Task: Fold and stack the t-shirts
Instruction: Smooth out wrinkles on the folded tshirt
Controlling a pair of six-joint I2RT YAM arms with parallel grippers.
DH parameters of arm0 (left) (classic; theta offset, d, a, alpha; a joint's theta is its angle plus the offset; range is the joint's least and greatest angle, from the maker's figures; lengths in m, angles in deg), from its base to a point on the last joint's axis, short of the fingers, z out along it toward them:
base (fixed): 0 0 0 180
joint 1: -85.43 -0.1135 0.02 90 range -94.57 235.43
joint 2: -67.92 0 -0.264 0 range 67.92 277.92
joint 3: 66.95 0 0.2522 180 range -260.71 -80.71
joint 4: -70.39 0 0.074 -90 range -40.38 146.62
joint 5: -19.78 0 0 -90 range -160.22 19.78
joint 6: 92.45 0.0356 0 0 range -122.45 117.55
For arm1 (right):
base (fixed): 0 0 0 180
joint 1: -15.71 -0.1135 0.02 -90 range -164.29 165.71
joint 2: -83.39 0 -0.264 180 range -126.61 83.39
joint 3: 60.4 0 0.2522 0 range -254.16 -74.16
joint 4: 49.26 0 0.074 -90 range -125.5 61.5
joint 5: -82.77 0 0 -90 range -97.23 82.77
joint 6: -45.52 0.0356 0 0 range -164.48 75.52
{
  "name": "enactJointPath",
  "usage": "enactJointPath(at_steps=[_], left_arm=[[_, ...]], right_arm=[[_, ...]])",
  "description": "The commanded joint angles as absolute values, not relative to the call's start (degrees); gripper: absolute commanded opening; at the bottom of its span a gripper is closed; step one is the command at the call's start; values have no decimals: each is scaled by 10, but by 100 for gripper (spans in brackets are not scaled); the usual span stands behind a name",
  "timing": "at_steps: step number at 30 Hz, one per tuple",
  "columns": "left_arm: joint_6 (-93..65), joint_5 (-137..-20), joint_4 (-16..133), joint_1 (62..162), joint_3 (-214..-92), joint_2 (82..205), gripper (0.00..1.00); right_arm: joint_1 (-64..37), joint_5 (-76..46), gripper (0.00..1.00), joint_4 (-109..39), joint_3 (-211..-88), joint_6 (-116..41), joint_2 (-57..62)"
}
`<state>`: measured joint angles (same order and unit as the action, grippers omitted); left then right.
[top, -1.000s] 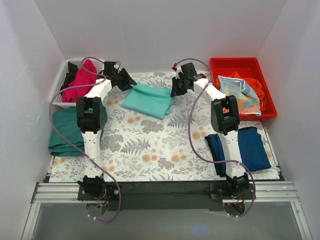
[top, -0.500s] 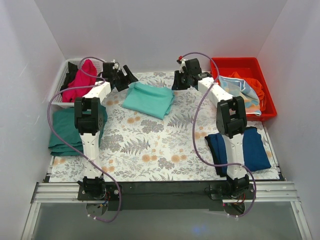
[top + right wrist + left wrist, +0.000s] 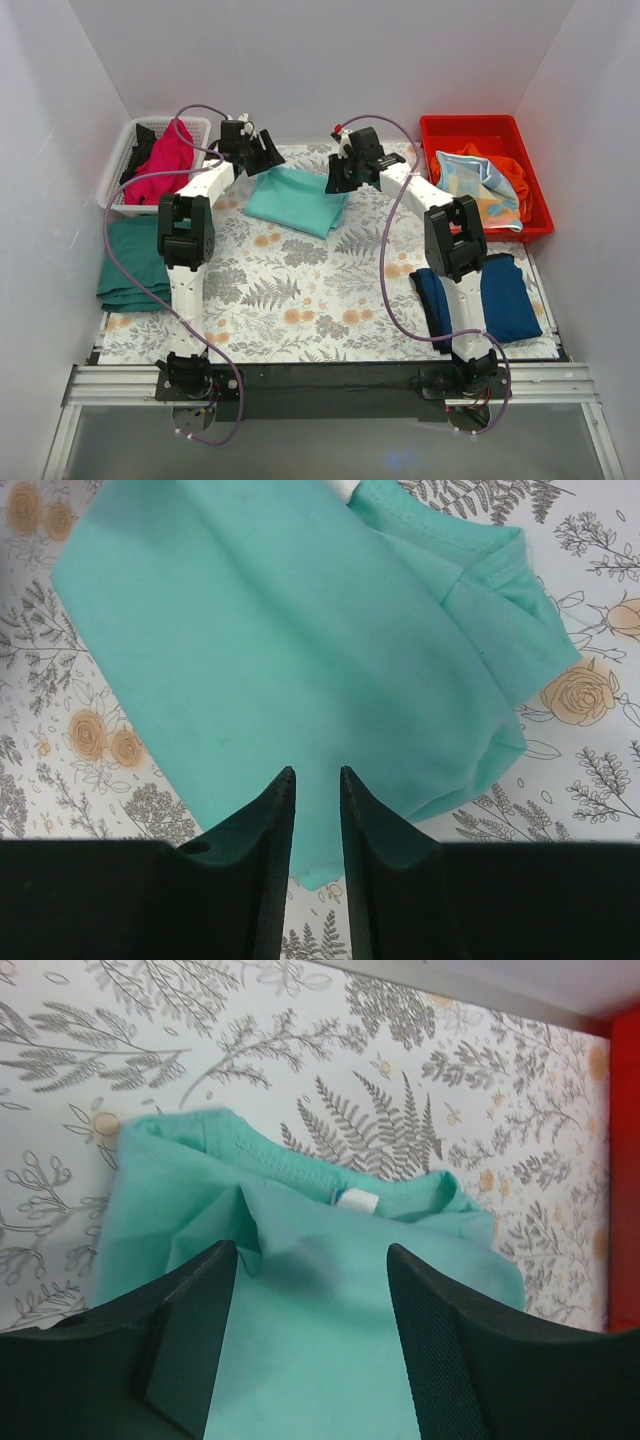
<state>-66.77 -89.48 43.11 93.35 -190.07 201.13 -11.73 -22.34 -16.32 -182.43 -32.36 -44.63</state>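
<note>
Left arm [image 3: 203, 183] and right arm [image 3: 418, 192] reach forward over the mint t-shirt [image 3: 297, 200].

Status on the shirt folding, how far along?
Done: folded dark green pile on the left, folded navy shirt on the right. In hand: mint shirt lies folded; left gripper and right gripper hover over it, holding nothing. Remaining: magenta shirt in the basket, plus stacking.

Tag [image 3: 355, 1200] on mint t-shirt [image 3: 310, 1360] shows nothing legible.
</note>
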Motion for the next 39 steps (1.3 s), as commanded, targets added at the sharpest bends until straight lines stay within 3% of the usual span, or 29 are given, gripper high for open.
enactJointPath(at_steps=[1,8,17,20,21,24,39], left_arm=[[-659,-842,419,927,-1948,2023,57],[-661,-846,397,927,-1986,2054,44],[-665,-873,379,927,-1971,2056,41],[-668,-868,380,927,-1976,2061,29],[-668,-868,380,927,-1983,2063,17],[-674,-854,381,927,-1992,2063,0],[-683,-804,455,929,-1893,1936,0]], right_arm=[[-109,-230,31,-173,-1830,-318,-459],[-109,-227,29,-170,-1826,-316,-463],[-109,-222,29,-166,-1828,-309,-471],[-109,-222,29,-163,-1828,-309,-475],[-109,-222,28,-162,-1827,-309,-475],[-109,-219,28,-160,-1822,-311,-472],[-110,-218,27,-160,-1830,-311,-472]])
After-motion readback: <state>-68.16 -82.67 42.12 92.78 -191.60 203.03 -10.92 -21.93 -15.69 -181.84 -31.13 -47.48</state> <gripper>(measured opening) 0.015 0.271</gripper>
